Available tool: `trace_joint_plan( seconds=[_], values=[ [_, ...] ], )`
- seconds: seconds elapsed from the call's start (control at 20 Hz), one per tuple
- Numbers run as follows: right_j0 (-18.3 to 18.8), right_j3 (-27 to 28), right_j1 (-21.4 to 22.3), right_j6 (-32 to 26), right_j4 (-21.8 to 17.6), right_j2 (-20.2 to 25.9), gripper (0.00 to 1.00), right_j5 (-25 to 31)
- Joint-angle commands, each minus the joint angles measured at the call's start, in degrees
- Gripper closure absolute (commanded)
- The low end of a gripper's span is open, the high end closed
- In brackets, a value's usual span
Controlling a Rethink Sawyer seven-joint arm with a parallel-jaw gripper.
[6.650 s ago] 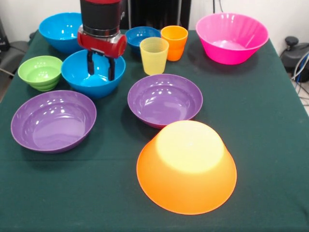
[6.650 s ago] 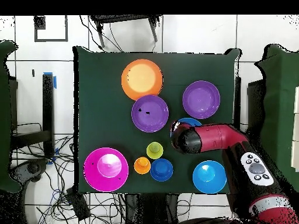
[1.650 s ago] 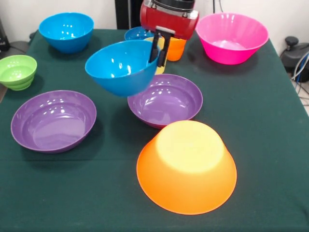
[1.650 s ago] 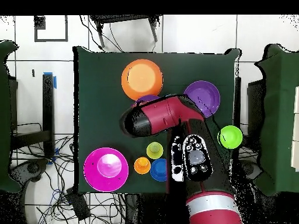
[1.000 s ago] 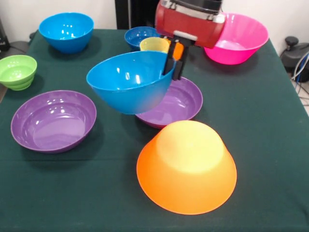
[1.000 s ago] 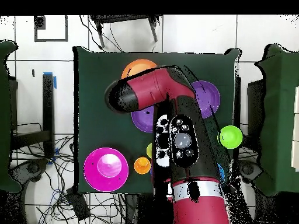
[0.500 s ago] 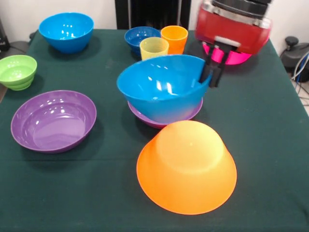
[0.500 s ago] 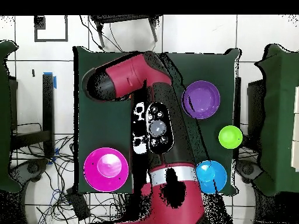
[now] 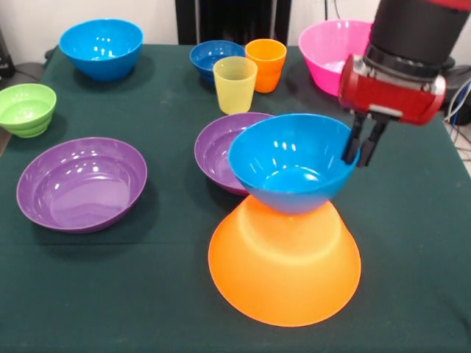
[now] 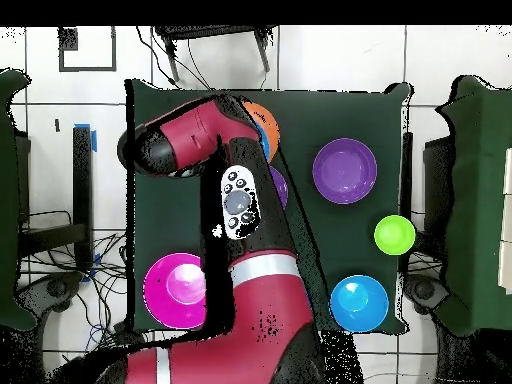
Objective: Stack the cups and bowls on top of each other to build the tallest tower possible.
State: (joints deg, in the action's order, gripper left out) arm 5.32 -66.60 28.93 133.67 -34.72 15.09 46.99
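Placement of the first tier is in hand: the claw pinches the rim of a glossy bright blue plastic bowl, upright beside it, still in the air over the upturned yellow-orange plastic bowl below. Next, I judge, release once it sits centred and level.

No readable text, label, brand, number or sign appeared in either view, whether on the bowls, the cups, the green table cloth or the red arm.
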Motion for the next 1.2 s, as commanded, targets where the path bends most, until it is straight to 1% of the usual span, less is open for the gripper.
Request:
trace_joint_plan(
  seconds=[0.05,0.2,0.4,0.55,0.65,0.95,1.2],
  values=[
    [-1.27,6.31,-5.44,-4.82,-1.46,0.98,1.00,4.06],
    [-1.01,8.39,-6.37,-8.86,-2.40,1.30,1.00,5.29],
    [-1.62,10.57,-7.30,-9.92,-2.65,1.26,1.00,6.42],
    [-2.67,12.34,-8.17,-9.92,-4.21,0.53,1.00,5.51],
    [-2.44,12.08,-8.41,-10.06,-3.81,0.55,1.00,4.69],
    [-1.62,13.84,-9.24,-13.59,-3.25,1.87,1.00,4.05],
    [-1.95,12.90,-9.27,-12.60,-3.25,0.69,1.00,4.45]
  ],
)
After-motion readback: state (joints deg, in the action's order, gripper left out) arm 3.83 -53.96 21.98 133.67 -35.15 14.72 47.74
